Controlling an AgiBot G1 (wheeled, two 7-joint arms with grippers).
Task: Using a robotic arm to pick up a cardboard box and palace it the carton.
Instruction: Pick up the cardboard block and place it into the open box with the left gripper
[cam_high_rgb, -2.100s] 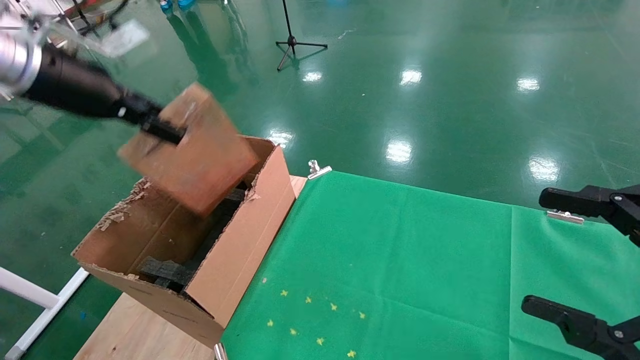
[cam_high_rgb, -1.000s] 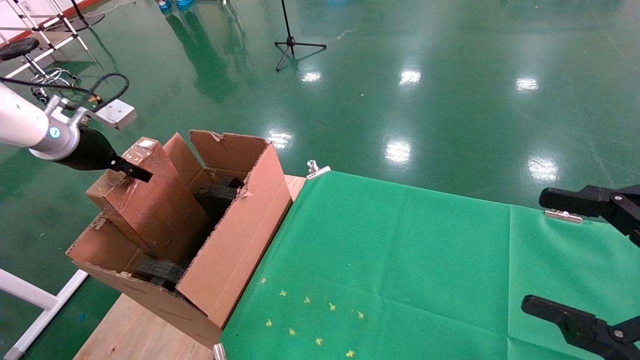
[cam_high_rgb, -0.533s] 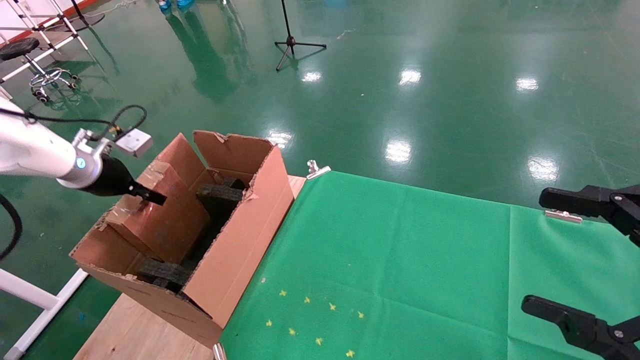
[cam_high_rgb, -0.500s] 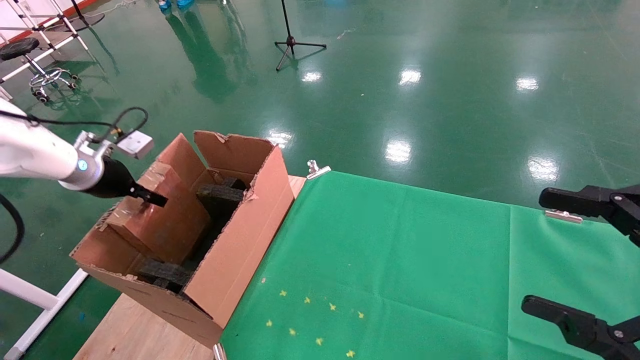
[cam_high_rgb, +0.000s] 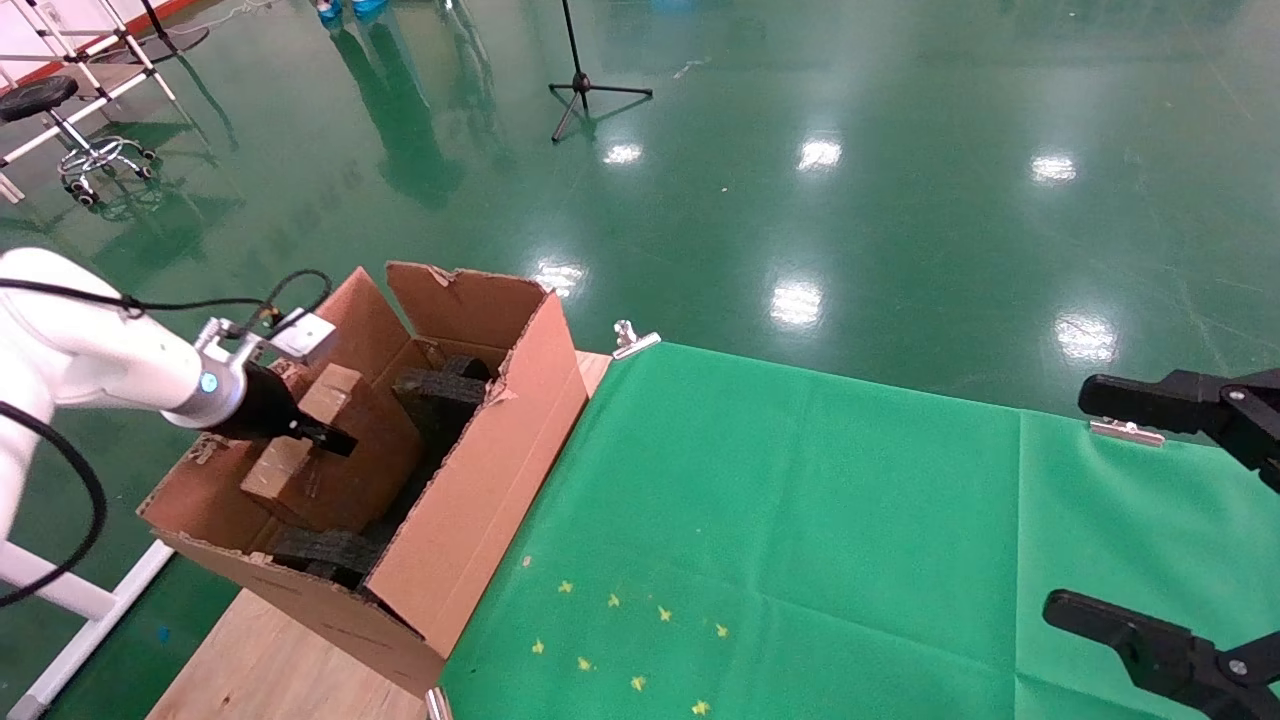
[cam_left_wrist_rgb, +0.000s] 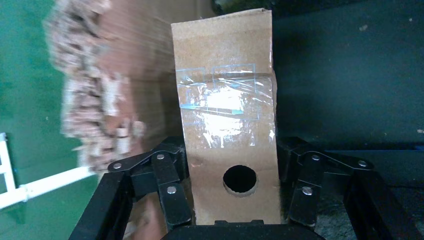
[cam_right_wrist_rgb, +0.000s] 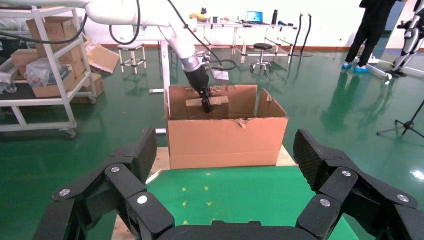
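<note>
Left claw (cam_left_wrist_rgb: 235, 200) first: on my wrist feed its black multi-link fingers (cam_left_wrist_rgb: 167, 187) are pinched against both broad sides of the small flat brown cardboard box (cam_left_wrist_rgb: 227, 125), whose narrow face with the round black hole and a glossy patch of tape points at the camera. From the head view I see that claw (cam_high_rgb: 325, 440) at the end of the white robotic arm with the silver wrist (cam_high_rgb: 110, 365), reaching down into the left end of the large brown corrugated carton with ragged torn flaps (cam_high_rgb: 480, 500). The small box (cam_high_rgb: 330, 450) sits tilted inside it, against the carton's left wall, with black foam pieces (cam_high_rgb: 440, 395) just beside it and more foam below its near end. I cannot tell whether the box rests on the carton's floor. The carton stands on the bare wooden left end of the table (cam_high_rgb: 270, 650), next to the green cloth (cam_high_rgb: 800, 530) covering the rest. My right claw (cam_high_rgb: 1165, 515) hangs over the cloth's right edge, well apart from the carton, fingers spread wide and holding nothing. Farther off, on the shiny green floor (cam_high_rgb: 900, 220), stands a black tripod stand (cam_high_rgb: 590, 85).
</note>
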